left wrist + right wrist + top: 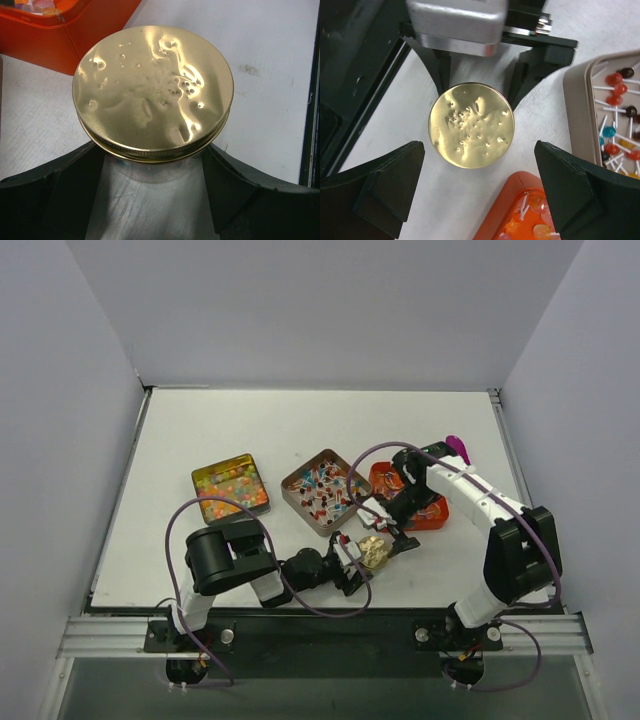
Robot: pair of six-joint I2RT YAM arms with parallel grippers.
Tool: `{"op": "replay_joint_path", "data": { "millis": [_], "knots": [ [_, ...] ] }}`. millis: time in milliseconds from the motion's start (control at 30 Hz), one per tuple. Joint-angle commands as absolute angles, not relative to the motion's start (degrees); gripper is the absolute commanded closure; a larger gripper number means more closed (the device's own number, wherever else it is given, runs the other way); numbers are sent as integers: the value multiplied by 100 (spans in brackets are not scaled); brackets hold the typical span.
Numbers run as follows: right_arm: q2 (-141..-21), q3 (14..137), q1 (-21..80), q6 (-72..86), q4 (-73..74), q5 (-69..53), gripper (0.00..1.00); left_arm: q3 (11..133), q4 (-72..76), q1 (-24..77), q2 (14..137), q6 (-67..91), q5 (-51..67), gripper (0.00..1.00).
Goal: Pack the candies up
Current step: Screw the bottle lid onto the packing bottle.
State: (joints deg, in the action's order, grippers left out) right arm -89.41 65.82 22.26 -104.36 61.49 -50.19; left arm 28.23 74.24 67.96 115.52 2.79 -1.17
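Candies (232, 486) fill the gold tin (197, 480) at the left, with more in the brown tin (288, 490) and the orange tray (440, 520). The left pincer (155, 167) clasps the jar (150, 200) beneath its gold lid (152, 87); I cannot tell whether any sweets are inside. The right pincer (479, 150) stands wide astride the lid, touching nothing. It is best brought onto the lid and closed on it while the left holds steady, so the lid can come off.
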Motion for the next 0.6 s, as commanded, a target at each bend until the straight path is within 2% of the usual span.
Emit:
{"op": "replay_joint_path", "data": {
  "millis": [0, 567],
  "knots": [
    [-9333, 6653, 2513, -11672, 6495, -4720, 0, 2531, 5326, 6715, 11909, 413, 0, 100],
    [-9747, 6662, 2777, -11233, 6012, -4368, 0, 2487, 5388, 6566, 11865, 527, 211, 100]
  ]
}}
